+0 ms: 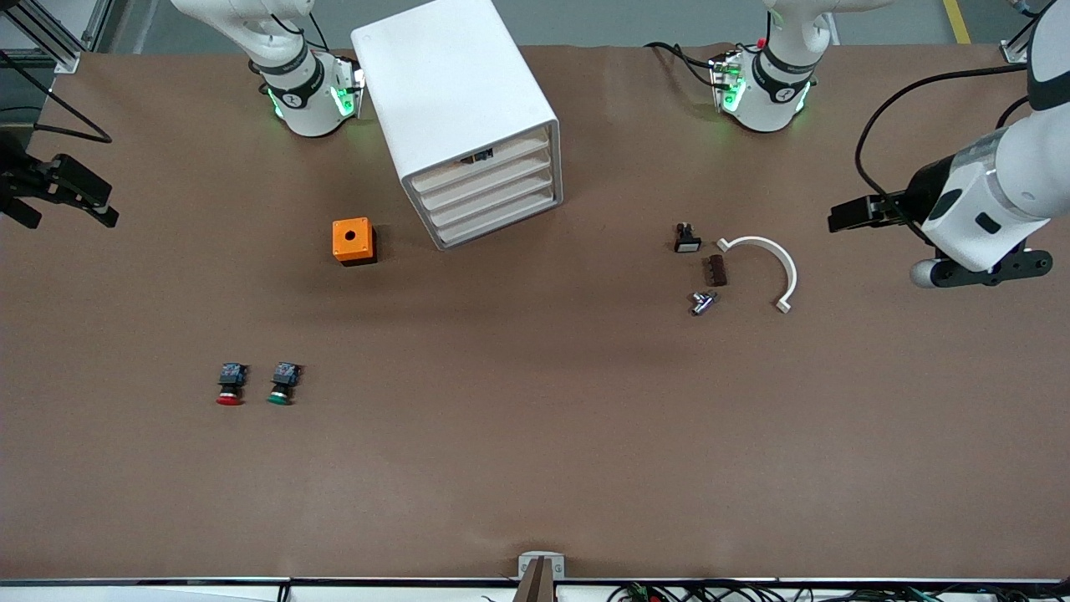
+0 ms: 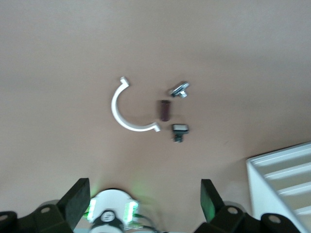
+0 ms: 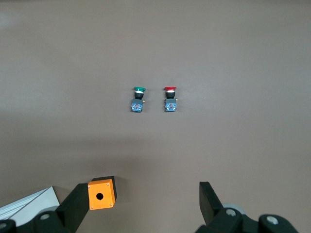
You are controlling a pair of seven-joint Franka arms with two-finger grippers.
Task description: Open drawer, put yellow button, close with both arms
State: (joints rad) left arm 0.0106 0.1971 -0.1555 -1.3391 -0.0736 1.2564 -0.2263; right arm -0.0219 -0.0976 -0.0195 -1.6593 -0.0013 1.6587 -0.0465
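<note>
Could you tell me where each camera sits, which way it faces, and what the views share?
Front view: high across the table, facing both arm bases; shows the cabinet and both arms.
Left wrist view: over the table, looking down at the white curved piece; left gripper fingers open.
Right wrist view: looking down at the red button and green button; right gripper open.
Shared: cabinet.

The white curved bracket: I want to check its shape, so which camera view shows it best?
The left wrist view: the white curved bracket lies near mid-picture, its whole half-ring arc and both end tabs clear. The front view shows it whole but smaller, beside the small parts toward the left arm's end. The right wrist view misses it.
</note>
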